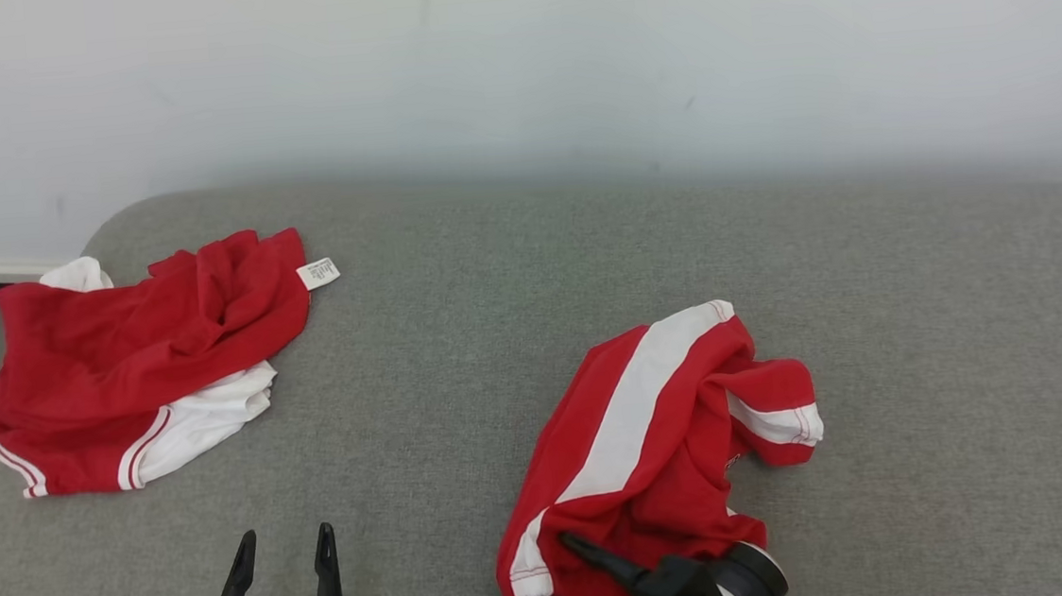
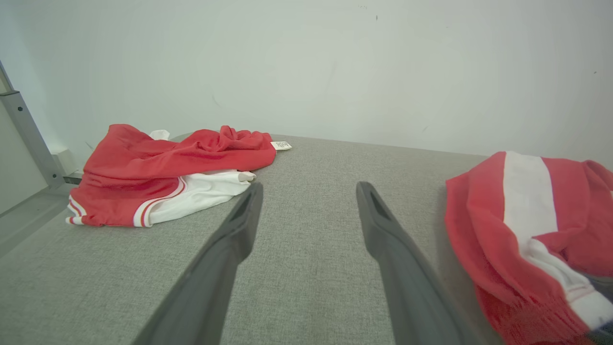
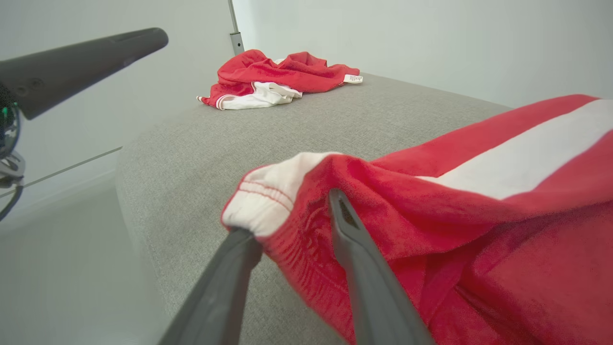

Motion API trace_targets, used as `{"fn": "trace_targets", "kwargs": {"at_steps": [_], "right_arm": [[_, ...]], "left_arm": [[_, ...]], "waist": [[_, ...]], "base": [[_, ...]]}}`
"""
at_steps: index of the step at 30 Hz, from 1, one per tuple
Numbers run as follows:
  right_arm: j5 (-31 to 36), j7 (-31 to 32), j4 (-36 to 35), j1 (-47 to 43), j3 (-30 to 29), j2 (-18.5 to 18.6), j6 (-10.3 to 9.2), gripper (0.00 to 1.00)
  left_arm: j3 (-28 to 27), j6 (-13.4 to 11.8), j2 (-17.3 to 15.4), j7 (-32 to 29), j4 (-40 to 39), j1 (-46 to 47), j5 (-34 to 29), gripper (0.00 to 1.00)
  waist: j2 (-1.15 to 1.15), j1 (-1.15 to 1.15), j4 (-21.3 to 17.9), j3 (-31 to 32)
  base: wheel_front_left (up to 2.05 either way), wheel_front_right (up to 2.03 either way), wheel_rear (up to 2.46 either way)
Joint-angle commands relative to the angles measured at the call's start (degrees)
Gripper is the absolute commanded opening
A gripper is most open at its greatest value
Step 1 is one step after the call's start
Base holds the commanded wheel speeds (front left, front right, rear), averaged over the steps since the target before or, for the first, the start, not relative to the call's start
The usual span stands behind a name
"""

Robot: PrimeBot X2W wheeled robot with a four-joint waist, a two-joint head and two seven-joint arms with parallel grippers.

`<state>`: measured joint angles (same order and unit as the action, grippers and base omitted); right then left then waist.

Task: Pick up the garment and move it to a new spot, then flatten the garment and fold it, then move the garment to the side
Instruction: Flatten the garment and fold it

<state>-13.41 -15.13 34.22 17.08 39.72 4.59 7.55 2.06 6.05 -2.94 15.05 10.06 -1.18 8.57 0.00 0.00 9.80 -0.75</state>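
Observation:
The garment [image 1: 654, 421] is red with a wide white stripe and lies crumpled on the right front part of the grey upholstered surface [image 1: 529, 270]. My right gripper [image 1: 557, 566] is at its near hem. In the right wrist view the right gripper [image 3: 289, 213] has its fingers apart, with the red cloth [image 3: 455, 191] and its white cuff lying between and over them. My left gripper [image 1: 286, 535] stands open over bare grey fabric at the front left, holding nothing. In the left wrist view the left gripper [image 2: 310, 187] points between both pieces of clothing, with the garment [image 2: 527, 230] to its right.
A second red and white piece of clothing [image 1: 138, 367] with a white label lies bunched at the back left, close to the surface's rounded left edge. A pale wall [image 1: 513, 72] runs behind. The floor [image 3: 62, 268] drops off beyond the left edge.

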Motion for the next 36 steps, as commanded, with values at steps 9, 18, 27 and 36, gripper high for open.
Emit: {"fn": "trace_targets", "kwargs": {"at_steps": [9,18,27,36], "right_arm": [[-0.4,0.0,-6.3,-6.0,-3.2,2.7,-0.13,1.00],[-0.9,0.0,-11.2,-10.8,-4.1,4.4,-0.13,1.00],[1.2,0.0,-22.4,-14.8,-16.5,3.0,-0.13,1.00],[3.9,0.0,-29.3,-19.2,-29.2,0.9,-0.13,1.00]], "left_arm": [[-1.3,0.4,0.1,0.2,0.0,-1.2,-0.4,1.00],[-1.0,0.7,0.1,0.2,0.0,-0.5,-0.1,1.00],[-1.0,1.0,0.1,0.2,0.4,-1.0,-0.4,1.00],[2.7,1.3,0.1,0.2,0.5,-0.2,-2.0,1.00]], "waist": [[0.00,0.00,-3.9,2.0],[0.00,0.00,-5.1,1.6],[0.00,0.00,-6.2,0.9],[0.00,0.00,-7.5,0.3]], "base": [[0.00,0.00,0.00],[0.00,0.00,0.00],[0.00,0.00,0.00],[0.00,0.00,0.00]]}}
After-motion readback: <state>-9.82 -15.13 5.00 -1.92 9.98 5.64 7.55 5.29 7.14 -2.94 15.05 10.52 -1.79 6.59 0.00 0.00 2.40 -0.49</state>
